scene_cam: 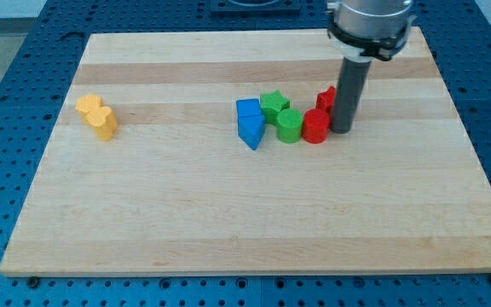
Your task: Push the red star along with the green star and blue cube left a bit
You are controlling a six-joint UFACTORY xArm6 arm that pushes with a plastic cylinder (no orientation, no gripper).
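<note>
Bench carried one tight cluster near its middle: blue cube, green star, red star, with a green cylinder and red cylinder in front. My tip stood just right of the red cylinder; there was no hand. A slow, straight push toward the left edge seemed best. The rod hid part of the red star, so contact was unclear.

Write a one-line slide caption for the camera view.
My tip presses beside the red star, right of the green star and blue cube.
</note>
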